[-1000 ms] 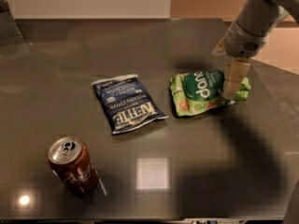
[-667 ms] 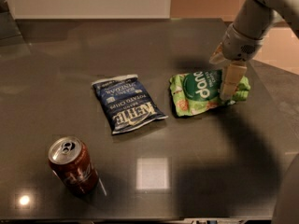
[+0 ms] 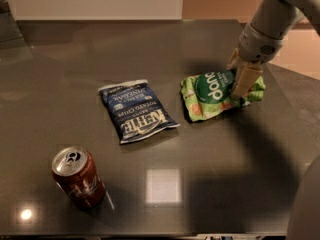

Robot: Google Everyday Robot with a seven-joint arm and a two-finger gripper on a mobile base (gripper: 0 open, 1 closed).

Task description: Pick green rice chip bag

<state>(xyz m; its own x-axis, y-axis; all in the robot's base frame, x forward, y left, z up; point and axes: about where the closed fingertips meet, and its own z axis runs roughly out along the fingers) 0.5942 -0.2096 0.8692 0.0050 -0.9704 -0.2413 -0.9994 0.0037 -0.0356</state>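
The green rice chip bag (image 3: 212,93) lies on the dark table, right of the middle, with its dark green circle and white letters facing up. My gripper (image 3: 240,79) comes down from the upper right and sits on the bag's right part, touching it. It covers the middle-right of the bag, and the bag's crumpled right end shows past it. The bag rests on the table.
A dark blue Kettle chip bag (image 3: 136,111) lies flat left of the green bag. A red soda can (image 3: 78,176) stands at the front left. The table's right edge (image 3: 295,91) runs close behind the gripper. My arm (image 3: 272,19) reaches in from the upper right.
The gripper has come down slightly over the green bag. The bag has shifted slightly; the blue bag and the can have stayed in place.
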